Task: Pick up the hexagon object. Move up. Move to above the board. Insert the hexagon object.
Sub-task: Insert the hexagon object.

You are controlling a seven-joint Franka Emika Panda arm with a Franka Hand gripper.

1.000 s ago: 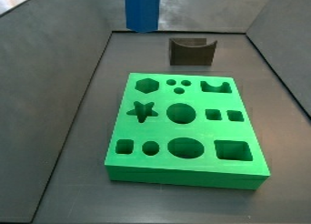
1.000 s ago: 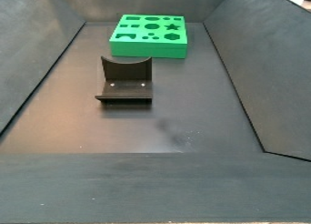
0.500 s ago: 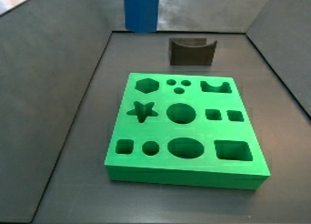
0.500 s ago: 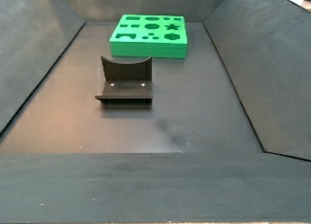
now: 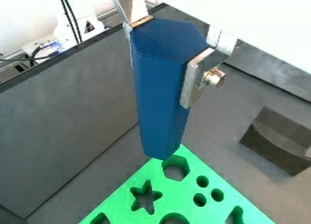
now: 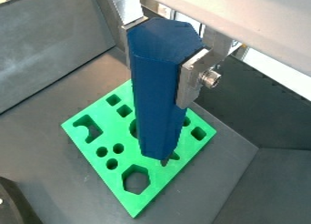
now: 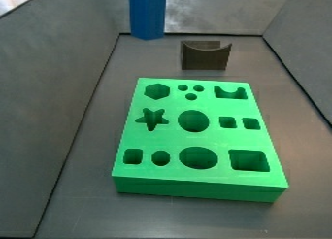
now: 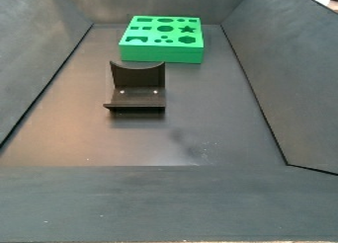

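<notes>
The pincer, its flat silver plates pinching the matte blue hexagon object, hangs high above the bright green board; the slab's shaped cut-outs face up on the dark tabletop.

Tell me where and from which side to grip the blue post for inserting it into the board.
Grip the post near its top end, from above, on two opposite flat sides, as the claw holds it in both wrist views. It is tall, slim and hangs upright, so a top grip leaves the lower end free to enter the hexagon hole in the board.
</notes>
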